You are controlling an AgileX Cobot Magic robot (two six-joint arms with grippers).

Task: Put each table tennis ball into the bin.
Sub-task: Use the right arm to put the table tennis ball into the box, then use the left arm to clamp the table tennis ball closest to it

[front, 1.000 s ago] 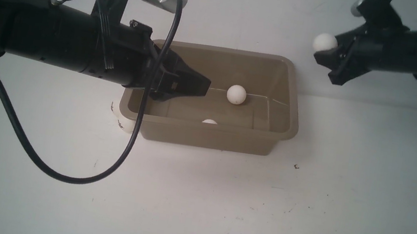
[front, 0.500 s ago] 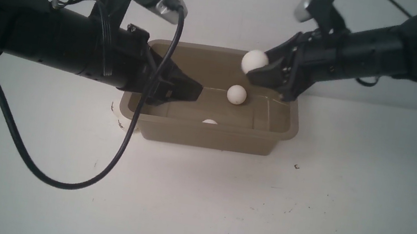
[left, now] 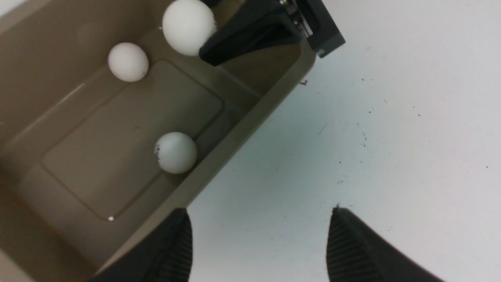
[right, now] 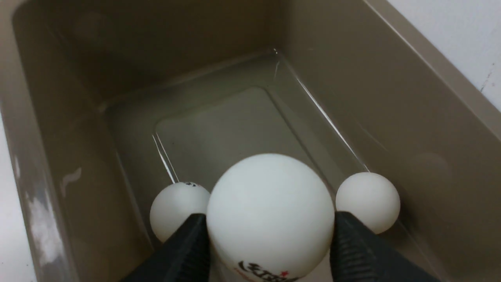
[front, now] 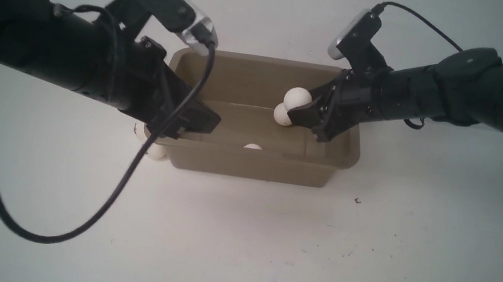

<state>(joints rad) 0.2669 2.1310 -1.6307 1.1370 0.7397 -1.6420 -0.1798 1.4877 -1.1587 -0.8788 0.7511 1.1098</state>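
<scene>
Right wrist view: right end effector [right: 268, 220] clamps a ball [right: 270, 203] over bin [right: 411, 78]; left end effector [left: 259, 212] apart.

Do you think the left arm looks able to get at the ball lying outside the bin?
Probably yes: the open, empty left gripper hangs close to that ball by the bin's corner.
</scene>
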